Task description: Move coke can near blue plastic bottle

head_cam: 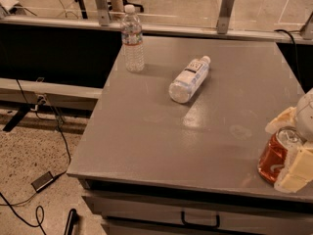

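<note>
The coke can [272,156] stands upright near the table's front right corner, its silver top showing. My gripper [279,153] comes in from the right edge, with one cream finger [282,120] on the can's far side and the other on its near side, both against it. The blue plastic bottle [189,79] lies on its side at the middle back of the table, with its white cap pointing to the far right. It is well apart from the can, up and to the left.
A taller, slim clear bottle with a red-striped label [132,39] stands upright at the table's back left corner. The grey table [161,131] has a drawer with a handle [199,221] below its front edge. Cables and a power brick [43,181] lie on the floor at left.
</note>
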Controlling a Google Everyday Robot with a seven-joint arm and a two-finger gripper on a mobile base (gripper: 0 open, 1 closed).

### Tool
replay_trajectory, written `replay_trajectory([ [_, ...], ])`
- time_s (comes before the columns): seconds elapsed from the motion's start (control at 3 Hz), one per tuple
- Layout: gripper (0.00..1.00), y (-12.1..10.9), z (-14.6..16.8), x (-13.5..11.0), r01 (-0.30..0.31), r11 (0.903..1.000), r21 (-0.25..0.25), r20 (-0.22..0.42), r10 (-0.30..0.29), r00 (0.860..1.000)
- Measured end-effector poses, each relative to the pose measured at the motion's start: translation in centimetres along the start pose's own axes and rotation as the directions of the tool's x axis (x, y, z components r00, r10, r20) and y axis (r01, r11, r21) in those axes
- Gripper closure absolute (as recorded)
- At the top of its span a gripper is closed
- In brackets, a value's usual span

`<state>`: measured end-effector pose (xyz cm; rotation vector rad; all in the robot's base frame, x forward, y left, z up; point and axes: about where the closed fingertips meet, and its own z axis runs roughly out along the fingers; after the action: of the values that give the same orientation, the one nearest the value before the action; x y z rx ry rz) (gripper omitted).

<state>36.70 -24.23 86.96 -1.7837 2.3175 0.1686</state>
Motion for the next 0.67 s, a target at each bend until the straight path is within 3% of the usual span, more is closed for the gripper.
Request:
replay_trajectory([
  [0.33, 1.00, 0.00, -0.10, -0.02, 0.000, 1.0000, 0.000, 0.000, 0.000, 1.000],
  [0.67, 1.00, 0.00, -0.13, -0.04, 0.000, 1.0000, 0.000, 0.000, 0.000, 1.000],
])
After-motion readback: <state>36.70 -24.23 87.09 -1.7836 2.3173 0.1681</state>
